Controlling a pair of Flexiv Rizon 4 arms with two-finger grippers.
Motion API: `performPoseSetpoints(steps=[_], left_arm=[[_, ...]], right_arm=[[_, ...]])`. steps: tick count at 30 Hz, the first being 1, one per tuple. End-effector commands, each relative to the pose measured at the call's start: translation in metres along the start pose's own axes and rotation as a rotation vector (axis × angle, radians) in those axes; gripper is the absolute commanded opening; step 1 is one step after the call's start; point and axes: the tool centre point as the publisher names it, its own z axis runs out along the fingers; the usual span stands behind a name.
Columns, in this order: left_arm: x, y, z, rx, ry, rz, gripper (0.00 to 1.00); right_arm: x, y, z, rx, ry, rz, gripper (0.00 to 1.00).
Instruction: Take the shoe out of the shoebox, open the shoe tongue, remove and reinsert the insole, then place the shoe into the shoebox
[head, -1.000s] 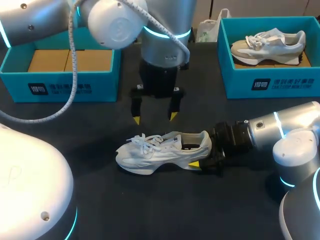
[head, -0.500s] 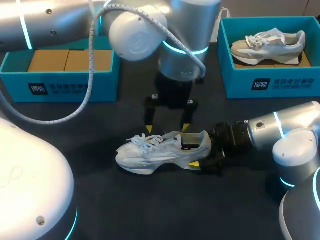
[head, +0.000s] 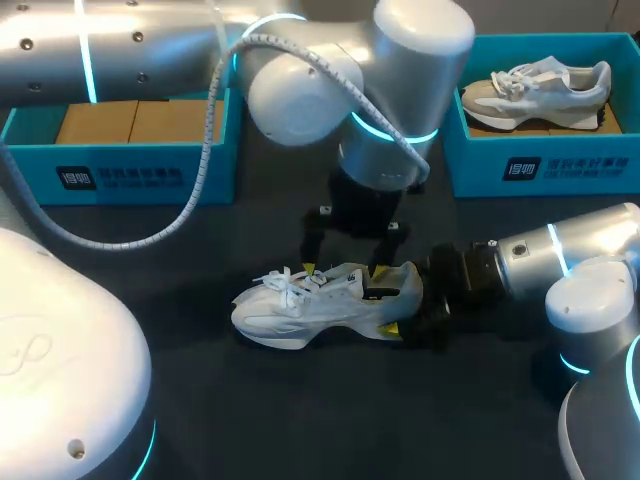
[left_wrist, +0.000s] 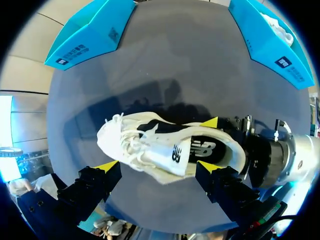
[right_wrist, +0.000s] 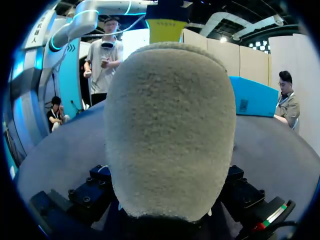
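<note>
**Pinned at the heel, poised over the tongue**

Dealing with a white shoe standing sole-down on the dark table, between the left shoebox and the right shoebox, touching neither; toe toward the left arm's side, heel toward the right. Probably light; probably firm in sole and heel, soft and yielding in upper, tongue and laces; best braced at the heel and worked at the tongue's free edge, never hauled by the loose laces. Pinching the heel from both sides with the right claw, one yellow tip showing low on the near flank. Holding the left claw spread wide above the lacing and collar, straddling the tongue, gripping nothing; cannot tell whether either tip brushes the upper.
</note>
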Motion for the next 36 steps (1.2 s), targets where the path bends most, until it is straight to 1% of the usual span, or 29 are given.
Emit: performPoseSetpoints(steps=[1,12,20,24,36], left_arm=[[0.012,0.006,0.008,0.028,-0.039,-0.075,1.0],[0.025,-0.002,0.032,0.013,-0.083,-0.085,1.0],[0.023,0.003,0.047,0.026,-0.114,-0.082,1.0],[0.018,0.003,0.053,0.023,-0.134,-0.1,1.0],[-0.007,-0.002,0.052,0.01,-0.18,-0.136,1.0]], right_arm=[[-0.002,-0.004,0.006,0.008,0.001,0.001,0.0],[-0.002,-0.004,0.006,0.008,0.001,0.001,0.0],[-0.002,-0.004,0.006,0.008,0.001,0.001,0.0],[-0.002,-0.004,0.006,0.008,0.001,0.001,0.0],[-0.002,-0.004,0.006,0.008,0.001,0.001,0.0]])
